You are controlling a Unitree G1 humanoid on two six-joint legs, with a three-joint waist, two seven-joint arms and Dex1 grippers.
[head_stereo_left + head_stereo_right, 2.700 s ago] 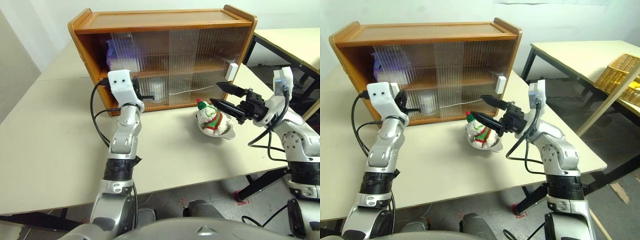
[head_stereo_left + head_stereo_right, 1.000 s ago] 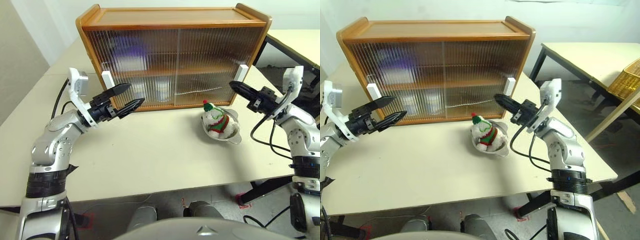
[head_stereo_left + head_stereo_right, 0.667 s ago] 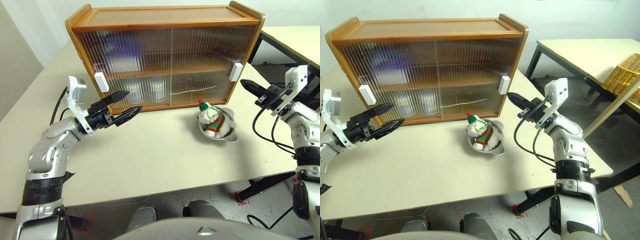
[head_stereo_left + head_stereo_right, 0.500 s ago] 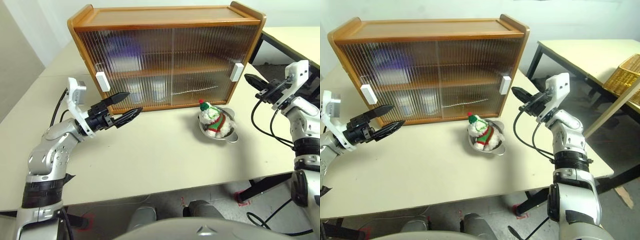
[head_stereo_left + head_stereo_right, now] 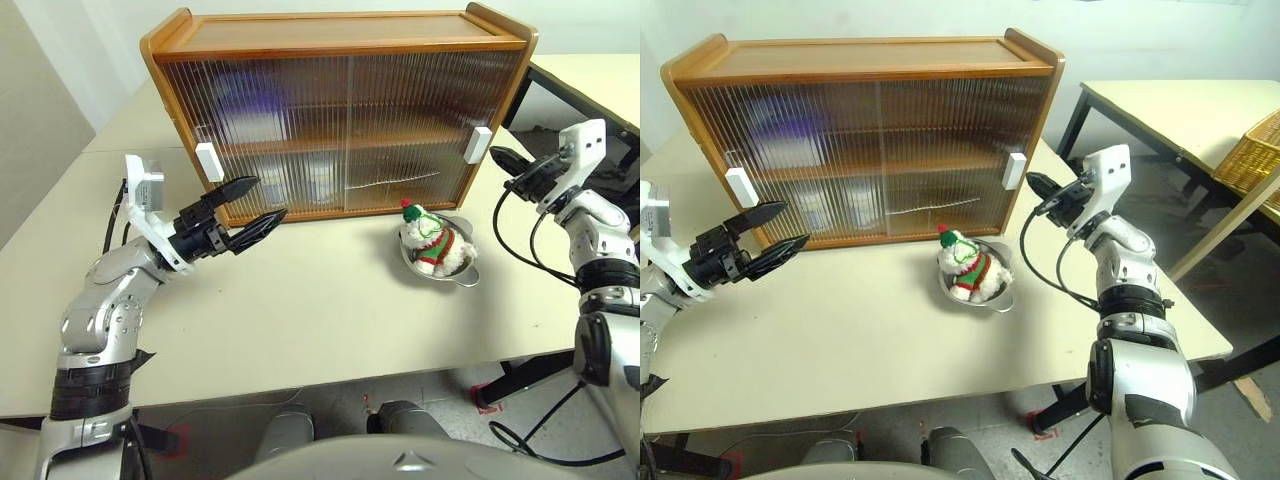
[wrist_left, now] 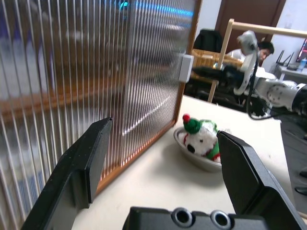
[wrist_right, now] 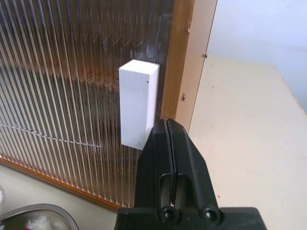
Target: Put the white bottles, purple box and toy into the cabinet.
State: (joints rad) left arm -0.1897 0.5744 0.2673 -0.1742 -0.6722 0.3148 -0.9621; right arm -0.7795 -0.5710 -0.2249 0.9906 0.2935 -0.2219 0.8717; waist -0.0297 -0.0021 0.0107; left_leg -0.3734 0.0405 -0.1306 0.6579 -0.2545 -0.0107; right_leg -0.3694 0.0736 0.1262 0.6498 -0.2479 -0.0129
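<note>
Both doors of the cabinet [image 5: 340,110] are shut. One purple box [image 5: 252,100] and at least one white bottle [image 5: 318,182] are glimpsed behind them. One toy [image 5: 432,240] is left outside in a bowl [image 5: 462,268] on the surface, below the right gripper [image 5: 497,157], which is closed and empty beside the right handle [image 7: 138,109]. The left gripper [image 5: 250,205] is held wide open, empty.

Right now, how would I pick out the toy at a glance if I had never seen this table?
Find the wide wooden cabinet with ribbed see-through doors at the back of the table. Just in front of its right end sits a shallow metal bowl, and the toy lies in it. It is the only fluffy white figure, with a green hat, red pompom and striped scarf.
</note>
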